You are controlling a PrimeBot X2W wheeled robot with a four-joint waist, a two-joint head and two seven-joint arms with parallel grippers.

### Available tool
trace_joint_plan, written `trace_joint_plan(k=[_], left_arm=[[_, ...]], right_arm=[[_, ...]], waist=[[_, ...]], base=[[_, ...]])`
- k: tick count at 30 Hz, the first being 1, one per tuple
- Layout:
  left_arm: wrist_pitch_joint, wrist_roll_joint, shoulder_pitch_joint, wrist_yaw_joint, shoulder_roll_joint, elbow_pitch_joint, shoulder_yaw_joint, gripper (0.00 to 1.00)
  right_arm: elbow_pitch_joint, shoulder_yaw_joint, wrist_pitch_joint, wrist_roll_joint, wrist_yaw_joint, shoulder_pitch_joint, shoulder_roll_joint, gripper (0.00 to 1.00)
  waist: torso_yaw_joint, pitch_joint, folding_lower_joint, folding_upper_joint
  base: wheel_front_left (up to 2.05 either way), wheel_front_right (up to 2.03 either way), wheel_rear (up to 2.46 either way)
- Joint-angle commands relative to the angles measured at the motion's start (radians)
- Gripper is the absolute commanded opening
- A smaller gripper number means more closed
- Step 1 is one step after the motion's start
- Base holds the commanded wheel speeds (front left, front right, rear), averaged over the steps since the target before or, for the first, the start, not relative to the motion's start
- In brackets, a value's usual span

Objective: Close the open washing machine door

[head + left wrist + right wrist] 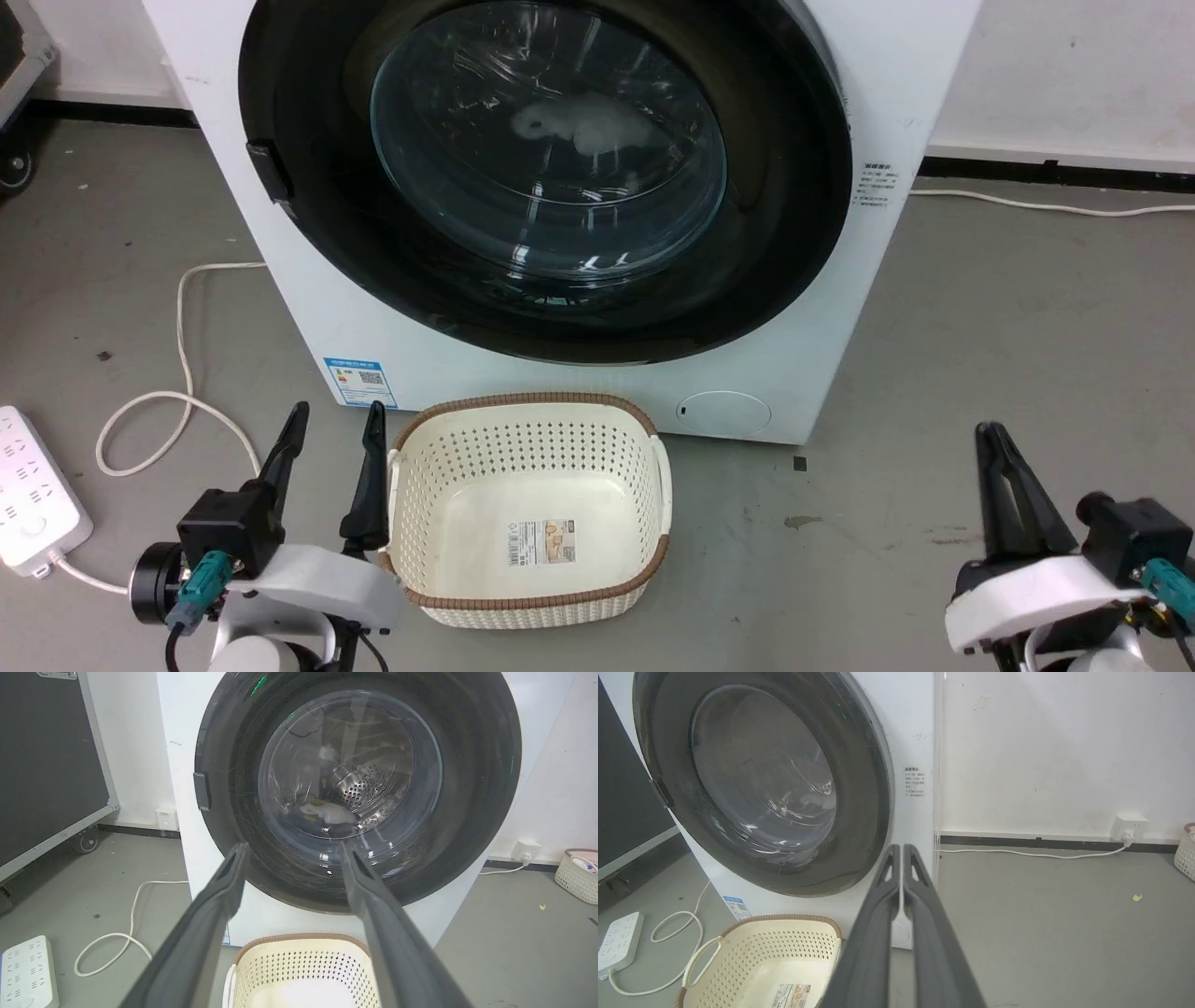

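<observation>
The washing machine door (548, 149) fills the upper middle of the head view, its wide black rim lying flat against the white front of the washing machine (373, 327) with no gap showing along the edge, so it looks shut. A small dark latch tab (269, 171) sits on the rim's left side. Through the clear glass a pale item (588, 126) lies inside the steel drum; what it is cannot be told. At the machine's lower right is a round white cover (724, 412), at its lower left a blue sticker (359, 381). Just below the machine, at bottom centre, a cream basket (523, 448) with a brown rim stands on the grey floor (980, 327), with a label on its bottom. The left gripper (338, 415) is at the lower left, just beside the basket, its fingers spread apart and holding nothing, well short of the door. The right gripper (991, 439) is at the lower right, well apart from the basket, its fingers pressed together with nothing between them. At the left edge a white power strip (33, 495) lies on the floor with a white cord (182, 373) looping towards the machine.
</observation>
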Motion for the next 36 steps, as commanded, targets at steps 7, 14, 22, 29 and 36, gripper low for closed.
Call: trace_joint_plan(k=[7, 14, 22, 29, 36], left_arm=[[0.026, 0.014, 0.006, 0.003, 0.014, 0.002, -0.022, 1.00], [0.058, -0.001, -0.001, 0.008, 0.017, 0.017, -0.028, 1.00], [0.075, -0.025, -0.002, 0.018, 0.014, 0.012, -0.023, 1.00], [0.076, -0.047, -0.009, 0.015, 0.011, 0.017, -0.021, 1.00], [0.078, -0.053, -0.002, 0.013, 0.013, 0.019, -0.023, 0.00]], right_arm=[[-0.026, 0.017, 0.037, -0.001, -0.001, 0.046, -0.002, 1.00], [-0.039, 0.030, 0.055, 0.002, -0.001, 0.059, -0.002, 1.00], [-0.061, 0.038, 0.063, 0.009, -0.001, 0.066, -0.002, 1.00], [-0.066, 0.038, 0.063, 0.014, -0.001, 0.065, -0.002, 1.00], [-0.060, 0.039, 0.064, 0.010, 0.000, 0.051, 0.000, 0.00]], waist=[[0.005, -0.002, 0.0001, 0.0000], [0.004, -0.010, 0.0001, 0.0000], [0.005, -0.012, 0.0001, 0.0000], [0.009, -0.006, 0.0001, 0.0000], [0.011, -0.005, 0.0001, 0.0000]], base=[[0.00, 0.00, 0.00], [0.00, 0.00, 0.00], [0.00, 0.00, 0.00], [0.00, 0.00, 0.00], [0.00, 0.00, 0.00]])
